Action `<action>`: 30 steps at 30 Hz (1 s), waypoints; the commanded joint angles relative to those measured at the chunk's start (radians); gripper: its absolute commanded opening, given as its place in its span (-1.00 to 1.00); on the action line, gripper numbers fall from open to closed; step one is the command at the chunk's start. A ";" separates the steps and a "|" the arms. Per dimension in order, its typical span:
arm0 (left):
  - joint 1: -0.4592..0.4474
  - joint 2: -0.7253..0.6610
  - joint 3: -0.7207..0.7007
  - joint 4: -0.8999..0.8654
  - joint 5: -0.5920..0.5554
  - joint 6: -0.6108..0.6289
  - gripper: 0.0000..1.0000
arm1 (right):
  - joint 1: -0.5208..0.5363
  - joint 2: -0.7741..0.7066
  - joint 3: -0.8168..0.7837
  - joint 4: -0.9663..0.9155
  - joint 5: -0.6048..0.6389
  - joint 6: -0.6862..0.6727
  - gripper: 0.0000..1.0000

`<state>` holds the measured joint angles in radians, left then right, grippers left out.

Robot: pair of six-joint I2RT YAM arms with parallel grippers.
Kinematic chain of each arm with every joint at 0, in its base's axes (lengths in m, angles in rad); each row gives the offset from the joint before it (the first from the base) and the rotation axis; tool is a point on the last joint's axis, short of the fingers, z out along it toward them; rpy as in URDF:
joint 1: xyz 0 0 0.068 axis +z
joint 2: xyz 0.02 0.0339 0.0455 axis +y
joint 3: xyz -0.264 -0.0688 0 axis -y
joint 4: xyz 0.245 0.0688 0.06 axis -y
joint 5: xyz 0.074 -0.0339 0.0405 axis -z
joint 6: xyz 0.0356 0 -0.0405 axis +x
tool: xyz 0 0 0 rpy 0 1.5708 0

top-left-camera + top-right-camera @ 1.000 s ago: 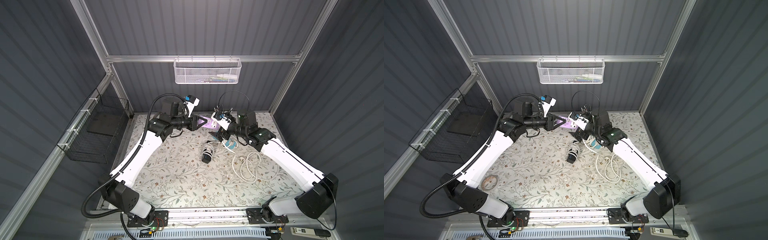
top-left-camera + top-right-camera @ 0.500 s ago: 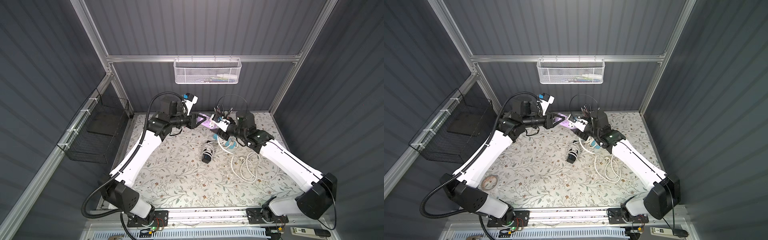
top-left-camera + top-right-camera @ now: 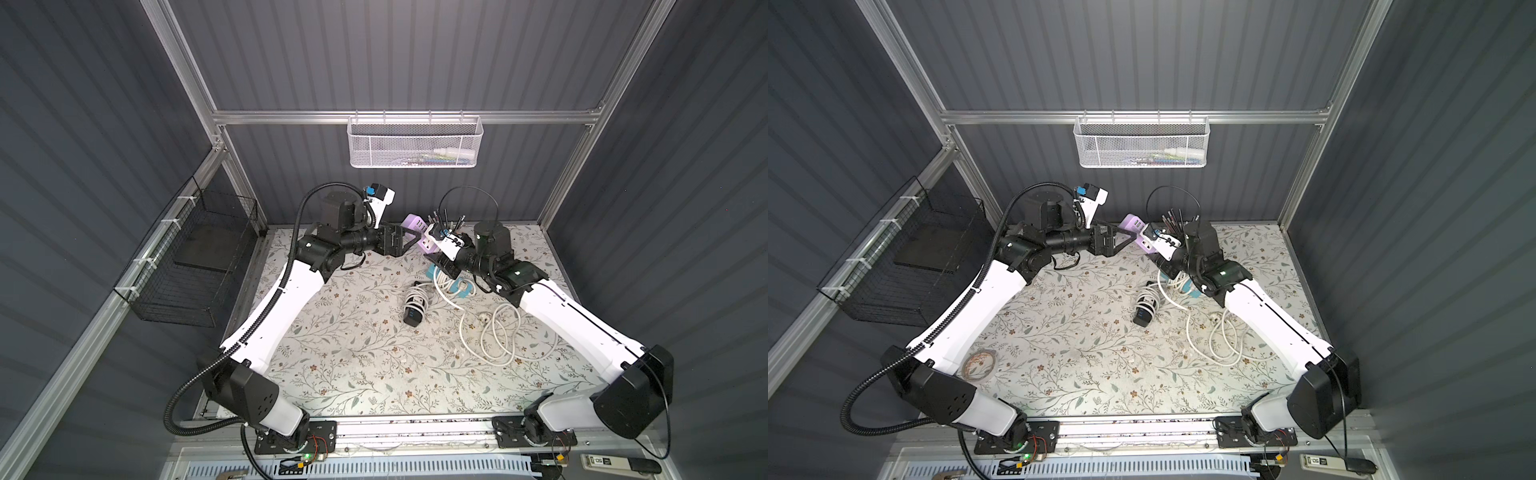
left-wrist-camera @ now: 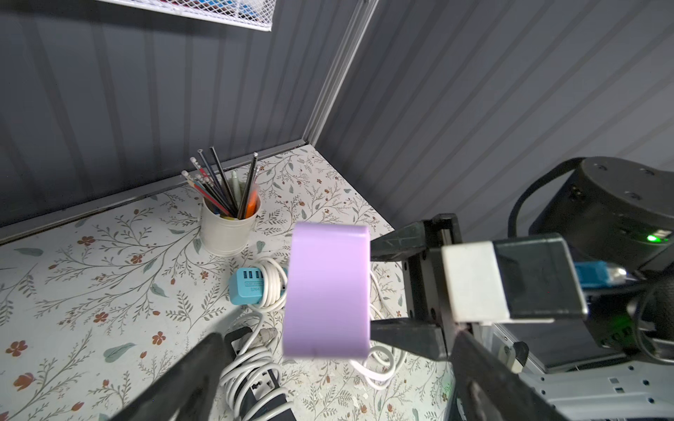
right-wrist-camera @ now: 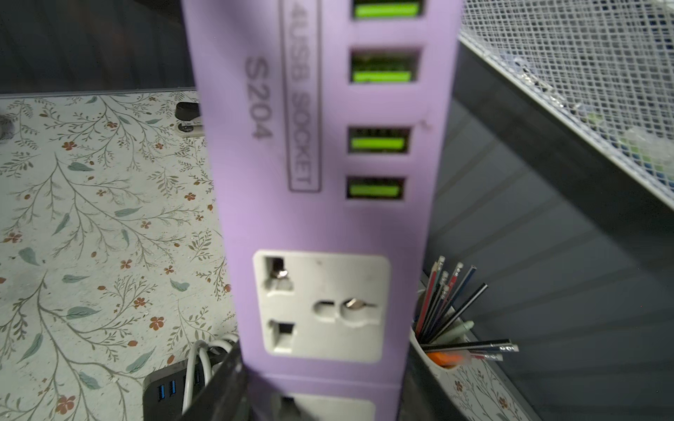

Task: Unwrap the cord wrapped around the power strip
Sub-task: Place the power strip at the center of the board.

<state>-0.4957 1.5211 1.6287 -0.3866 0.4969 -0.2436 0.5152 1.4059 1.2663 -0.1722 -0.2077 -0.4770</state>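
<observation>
Floral table (image 3: 353,374): black strip (image 3: 413,318), blue strip (image 4: 248,288), loose white cord (image 3: 494,332), pencil cup (image 4: 228,229).

Both arms bend at the elbow and reach toward the power strip (image 4: 326,291), meeting at it from opposite sides with forearms close to level. The left arm (image 3: 282,303) ends in the left gripper (image 3: 415,241), which faces the strip's free end. Its jaws are spread wide and its fingers (image 4: 189,379) stand clear of the strip on either side. The right arm (image 3: 573,316) carries the right gripper (image 4: 371,291), which is clamped on the strip's two long sides and holds it in the air.
</observation>
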 commanded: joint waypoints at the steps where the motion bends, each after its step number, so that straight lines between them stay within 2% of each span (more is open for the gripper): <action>1: 0.006 -0.079 -0.046 0.067 -0.146 -0.005 1.00 | -0.026 -0.026 -0.015 0.025 0.007 0.080 -1.00; 6: 0.007 -0.167 -0.136 0.132 -0.370 0.027 0.99 | -0.141 -0.031 -0.032 0.013 0.093 0.201 -1.00; 10: 0.008 -0.192 -0.167 0.137 -0.442 0.046 0.99 | -0.323 -0.045 -0.016 -0.042 0.161 0.328 -1.00; 15: 0.008 -0.193 -0.203 0.162 -0.445 0.039 0.99 | -0.504 0.003 0.009 -0.133 0.269 0.459 -1.00; 20: 0.008 -0.198 -0.234 0.174 -0.445 0.039 1.00 | -0.572 0.135 0.058 -0.241 0.378 0.529 -1.00; 30: 0.006 -0.224 -0.290 0.195 -0.458 0.082 0.99 | -0.699 0.387 0.201 -0.384 0.333 0.628 -1.00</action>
<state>-0.4934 1.3254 1.3640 -0.2184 0.0578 -0.1967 -0.1623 1.7725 1.3964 -0.5056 0.1169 0.1081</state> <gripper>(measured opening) 0.997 0.487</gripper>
